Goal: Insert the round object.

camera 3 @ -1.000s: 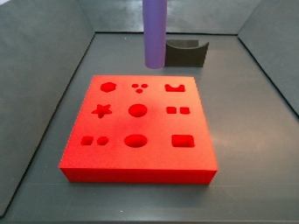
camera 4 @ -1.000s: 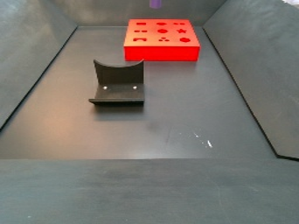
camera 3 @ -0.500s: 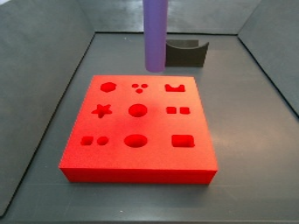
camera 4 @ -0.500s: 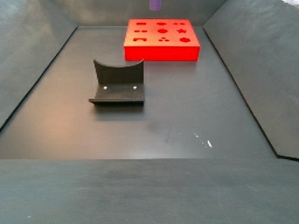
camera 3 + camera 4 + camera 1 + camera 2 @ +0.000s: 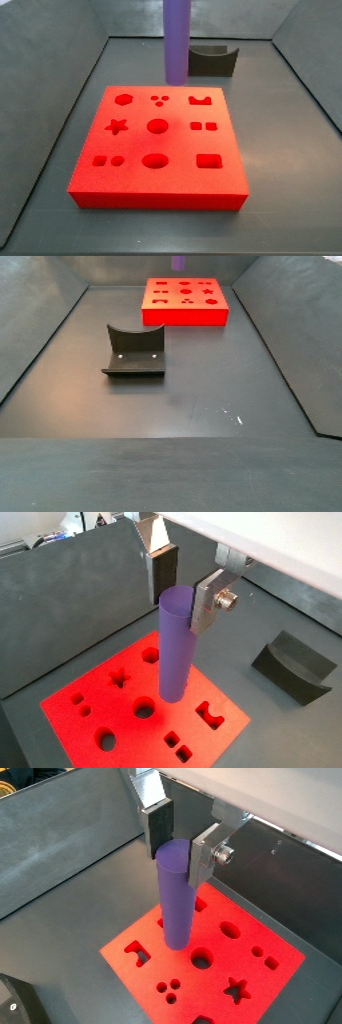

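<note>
The round object is a long purple cylinder peg (image 5: 174, 647), held upright between my gripper's silver fingers (image 5: 211, 597) in both wrist views (image 5: 177, 893). My gripper (image 5: 181, 584) is shut on its upper end. The peg hangs above the red block (image 5: 158, 145) with shaped holes, its lower end over the block's far part in a side view (image 5: 175, 40). In a side view only the peg's tip (image 5: 179, 260) shows at the upper edge, above the block (image 5: 186, 303). The gripper itself is out of view in both side views.
A small dark grey holder stands on the dark floor beyond the block (image 5: 213, 60) and alone mid-floor in a side view (image 5: 134, 351); it also shows in a wrist view (image 5: 295, 665). Grey walls enclose the floor on the sides.
The peg has drifted very slightly in the side view; otherwise nothing has visibly changed.
</note>
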